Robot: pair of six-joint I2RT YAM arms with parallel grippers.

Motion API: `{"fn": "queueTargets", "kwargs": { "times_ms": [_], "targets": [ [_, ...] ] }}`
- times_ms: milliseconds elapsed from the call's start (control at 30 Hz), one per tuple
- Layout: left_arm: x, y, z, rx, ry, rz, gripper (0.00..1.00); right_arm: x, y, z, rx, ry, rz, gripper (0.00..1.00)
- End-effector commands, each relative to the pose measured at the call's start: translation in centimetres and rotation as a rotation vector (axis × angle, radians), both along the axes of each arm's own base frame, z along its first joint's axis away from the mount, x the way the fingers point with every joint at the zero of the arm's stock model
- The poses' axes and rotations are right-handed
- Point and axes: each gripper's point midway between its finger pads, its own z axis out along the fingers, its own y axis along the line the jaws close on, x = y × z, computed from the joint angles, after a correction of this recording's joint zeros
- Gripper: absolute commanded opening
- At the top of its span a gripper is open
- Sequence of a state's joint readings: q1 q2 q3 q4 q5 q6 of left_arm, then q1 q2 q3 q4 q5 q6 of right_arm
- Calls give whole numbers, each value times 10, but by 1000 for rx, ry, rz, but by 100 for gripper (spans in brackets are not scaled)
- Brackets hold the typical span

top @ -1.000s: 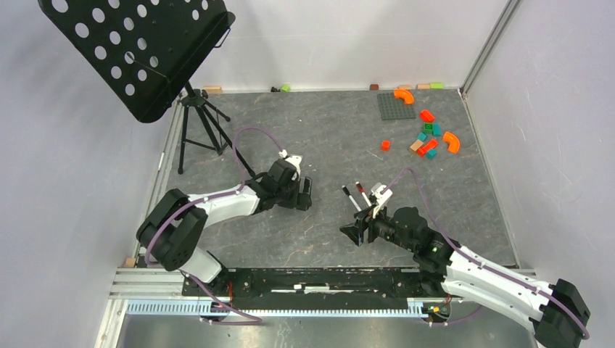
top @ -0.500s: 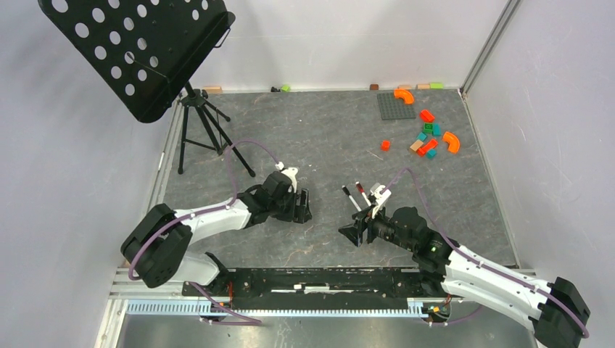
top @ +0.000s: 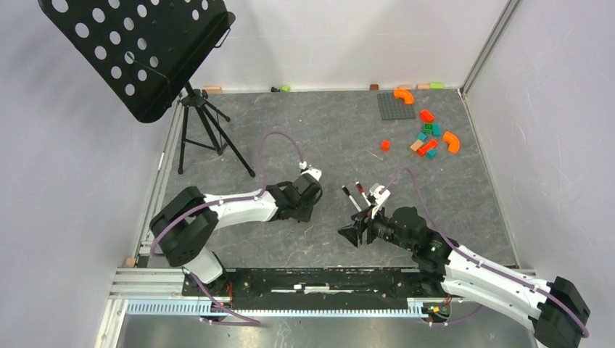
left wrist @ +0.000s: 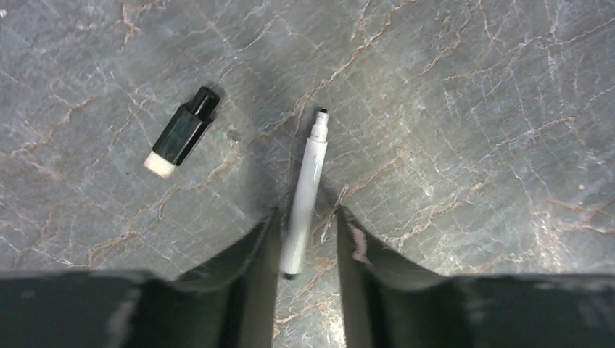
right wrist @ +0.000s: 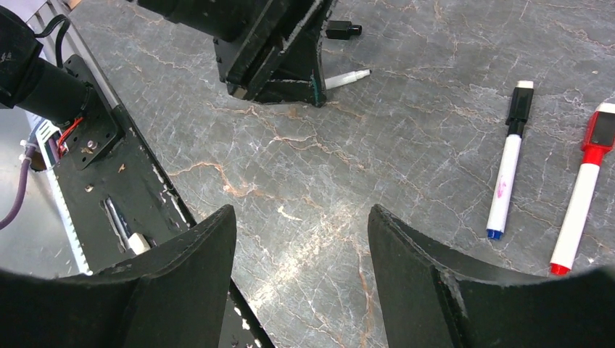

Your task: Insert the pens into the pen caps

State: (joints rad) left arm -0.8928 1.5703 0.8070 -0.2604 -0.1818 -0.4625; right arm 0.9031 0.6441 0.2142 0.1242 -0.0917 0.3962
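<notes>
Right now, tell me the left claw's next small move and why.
Probably close the left claw on the uncapped pen. Its barrel lies between the jaws with a gap showing on one side, so it looks not yet gripped. The black cap lies loose nearby, apart from the pen.

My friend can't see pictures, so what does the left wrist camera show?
An uncapped white pen lies on the grey table, between the jaws of the closing left gripper. A black cap lies apart, toward the picture's left.
</notes>
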Motion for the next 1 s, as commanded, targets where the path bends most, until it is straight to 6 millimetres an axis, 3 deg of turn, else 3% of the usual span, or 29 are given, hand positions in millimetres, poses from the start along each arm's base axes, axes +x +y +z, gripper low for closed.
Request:
{"fn": "queueTargets", "kwargs": {
  "times_ms": [0, 200, 367, 467, 700, 867, 967],
  "targets": [
    [-10, 14, -19, 199, 12, -46, 34, 0, 3, 9, 31, -23, 10, 70],
    [-26, 10, -35, 259, 44, -65, 29, 0, 0, 9, 27, -29, 4, 70],
    [-33, 7, -45, 246, 64, -62, 8, 1, -2, 9, 29, -33, -5, 70],
    [-36, 0, -45, 192, 68, -61, 2, 3, -4, 9, 32, -33, -25, 71],
    [-42, -32, -12, -80, 26, -86, 2, 8, -11, 17, 87, -55, -91, 71],
    [-47, -57, 32, -343, -31, -121, 2, 6, -10, 29, 168, -72, -90, 72],
    [-48, -57, 54, -417, -68, -119, 2, 3, -7, 35, 200, -77, -70, 72]
  ]
}}
